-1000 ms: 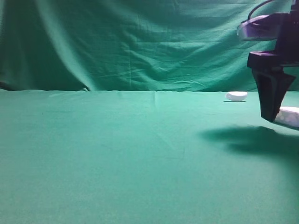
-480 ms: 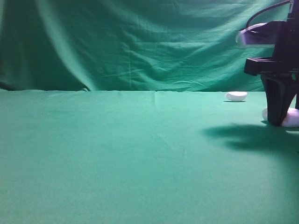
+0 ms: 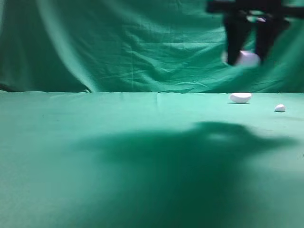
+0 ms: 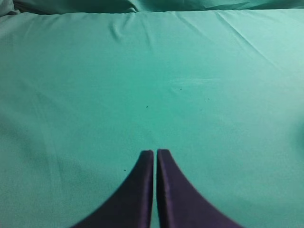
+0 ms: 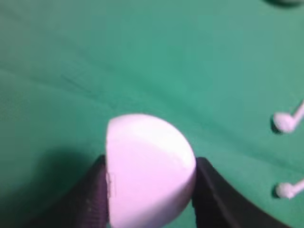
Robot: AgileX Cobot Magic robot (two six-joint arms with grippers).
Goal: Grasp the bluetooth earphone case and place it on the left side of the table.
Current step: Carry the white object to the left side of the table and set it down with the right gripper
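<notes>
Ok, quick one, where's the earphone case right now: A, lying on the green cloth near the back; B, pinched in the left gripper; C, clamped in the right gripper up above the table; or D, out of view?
C: the right gripper is shut on the bluetooth earphone case, and the high view shows it raised well above the table.

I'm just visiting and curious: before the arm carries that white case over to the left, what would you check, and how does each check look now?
1. Case clamped between the right gripper fingers: ok.
2. Case lifted off the table: ok, it hangs high in the high view.
3. Grip centred: cannot tell; the case sticks out past the fingers.
4. Left side of the table bare for placing: ok.
5. Left gripper shut, holding nothing: ok.
6. Small white pieces and clear of the path: ok, both lie on the right.
</notes>
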